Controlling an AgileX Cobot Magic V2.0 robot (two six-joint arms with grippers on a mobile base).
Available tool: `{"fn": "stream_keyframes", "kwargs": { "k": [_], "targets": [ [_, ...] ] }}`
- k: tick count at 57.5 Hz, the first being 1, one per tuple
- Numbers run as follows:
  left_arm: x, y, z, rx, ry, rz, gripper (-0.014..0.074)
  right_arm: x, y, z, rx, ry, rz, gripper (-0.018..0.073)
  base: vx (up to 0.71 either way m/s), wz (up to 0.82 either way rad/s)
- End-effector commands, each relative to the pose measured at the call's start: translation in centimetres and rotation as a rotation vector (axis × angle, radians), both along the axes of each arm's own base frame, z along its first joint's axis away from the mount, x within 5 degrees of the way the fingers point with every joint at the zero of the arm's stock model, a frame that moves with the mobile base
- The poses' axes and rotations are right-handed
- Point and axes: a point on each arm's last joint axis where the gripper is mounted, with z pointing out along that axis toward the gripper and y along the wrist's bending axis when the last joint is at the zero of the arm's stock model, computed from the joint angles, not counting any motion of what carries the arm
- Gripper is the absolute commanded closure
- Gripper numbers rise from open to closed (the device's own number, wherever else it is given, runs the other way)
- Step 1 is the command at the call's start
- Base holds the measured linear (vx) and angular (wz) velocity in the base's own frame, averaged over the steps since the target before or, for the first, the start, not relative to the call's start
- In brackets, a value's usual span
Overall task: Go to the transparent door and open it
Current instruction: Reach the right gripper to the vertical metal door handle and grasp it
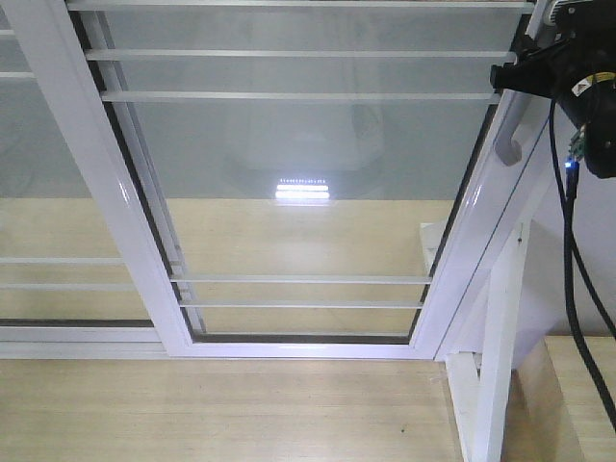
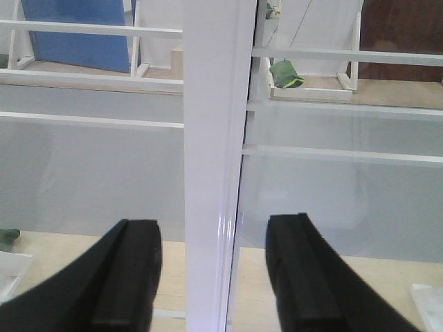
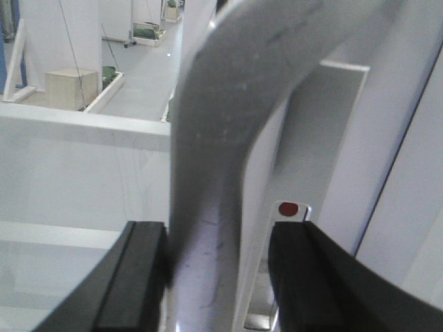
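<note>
The transparent door (image 1: 308, 164) fills the front view, its white frame crossed by thin horizontal bars. Its curved silver-grey handle (image 1: 510, 135) sits on the right stile. My right gripper (image 1: 527, 69) is at the top of that handle. In the right wrist view the handle (image 3: 214, 173) stands between the open fingers of the right gripper (image 3: 218, 232); the left finger (image 3: 138, 277) touches it and the right finger is apart. A lock plate with a red dot (image 3: 289, 209) lies beside it. My left gripper (image 2: 213, 228) is open, facing a white vertical frame stile (image 2: 211, 104).
A white door-frame post with a diagonal brace (image 1: 500, 337) stands right of the door. Another glass panel (image 1: 38, 192) overlaps on the left. A black cable (image 1: 568, 260) hangs from the right arm. Through the glass are a blue panel (image 2: 76, 34) and a green object (image 2: 285, 72).
</note>
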Motion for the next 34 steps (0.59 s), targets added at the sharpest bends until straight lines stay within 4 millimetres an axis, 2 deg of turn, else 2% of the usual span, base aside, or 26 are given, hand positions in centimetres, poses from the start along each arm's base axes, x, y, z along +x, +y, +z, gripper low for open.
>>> {"fn": "stream_keyframes", "kwargs": {
  "k": [1, 7, 15, 34],
  "targets": [
    [0.19, -0.02, 1.77, -0.008, -0.108, -0.002, 0.0126, -0.09, -0.17, 3.42, -0.014, -0.162, -0.019, 0.0279, 0.0, 0.0],
    [0.19, -0.02, 1.77, -0.008, -0.108, -0.002, 0.0126, -0.09, -0.18, 3.47, -0.014, -0.168, -0.02, 0.0374, 0.0, 0.0],
    [0.19, -0.02, 1.77, -0.008, -0.108, -0.002, 0.0126, -0.09, -0.18, 3.56, -0.012, -0.178, -0.021, 0.044, 0.0, 0.0],
    [0.19, -0.02, 1.77, -0.008, -0.108, -0.002, 0.0126, -0.08, 0.33, 3.61, -0.002, -0.185, 0.034, 0.044, 0.0, 0.0]
  ]
}}
